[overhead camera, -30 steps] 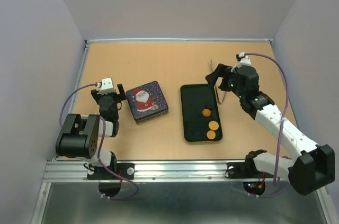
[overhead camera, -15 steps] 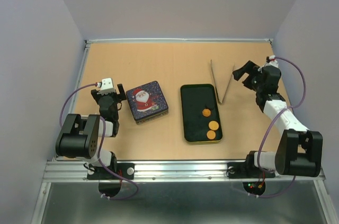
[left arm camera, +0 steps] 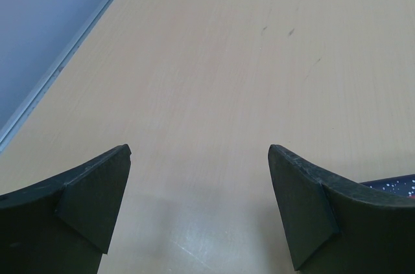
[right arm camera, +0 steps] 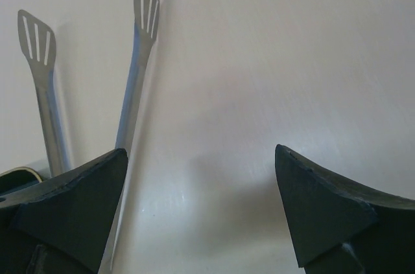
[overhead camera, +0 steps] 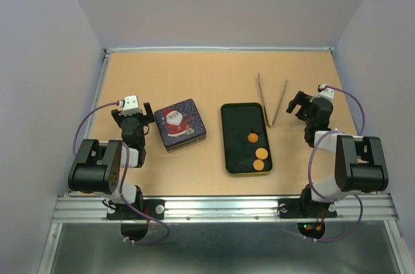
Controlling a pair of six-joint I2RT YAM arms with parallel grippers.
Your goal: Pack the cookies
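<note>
Left fingers (left arm camera: 91, 203) are spread as wide as they go, with nothing between them and just bare light-wood tabletop (left arm camera: 214, 60) ahead. Right fingers (right arm camera: 324, 216), same story: gaping wide, gripping nothing. Both arms sit folded in close to their bases.

Now the cookies. Three orange-brown cookies (overhead camera: 261, 153) lie in the near half of a dark rectangular tray with rounded corners (overhead camera: 233, 118). That puts them off to the left of the right fingers and nearer the bases than the fingertips, well apart from both pairs. Two are plain round discs close together, and a ridged one sits just beyond them.

Just to the right of the left fingers rests a square dark-blue tin with a Santa picture on top (overhead camera: 180, 125). Its speckled corner peeks in beside the right-hand finger in the left wrist view.

Ahead and left of the right fingers lie silver metal tongs with slotted tips (right arm camera: 133, 73), flat on the tabletop between tray and fingers. Their arms splay in a V that widens toward the far edge. Whether they touch the tray, I cannot tell.
</note>
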